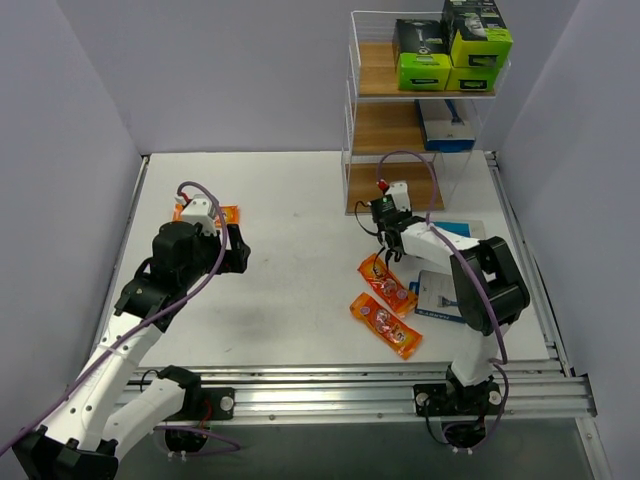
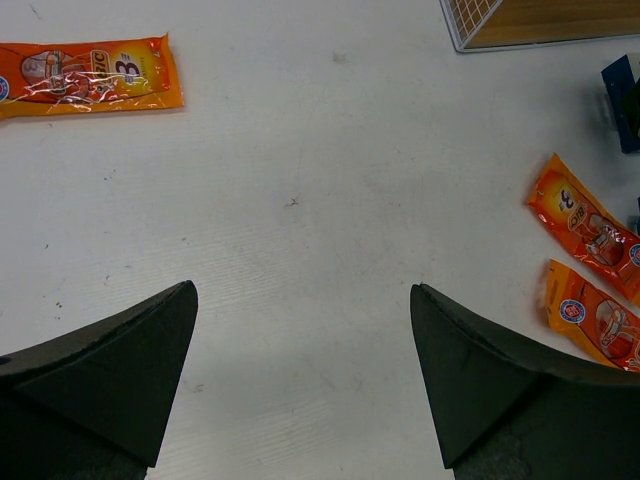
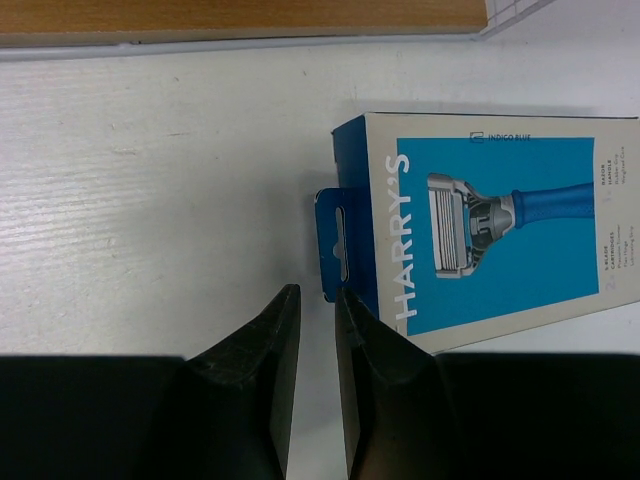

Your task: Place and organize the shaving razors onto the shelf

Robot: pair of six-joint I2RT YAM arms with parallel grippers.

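My right end effector [image 3: 318, 345], nearly clenched and empty, hovers beside the blue razor card [image 3: 490, 225], which stretches rightward on the desk [image 3: 150, 200]

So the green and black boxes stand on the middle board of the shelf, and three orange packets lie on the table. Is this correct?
Not quite: the green and black boxes stand on the top board of the shelf, as the top external view shows; the middle board holds a blue razor card. The rest is correct: three orange packets lie on the table.
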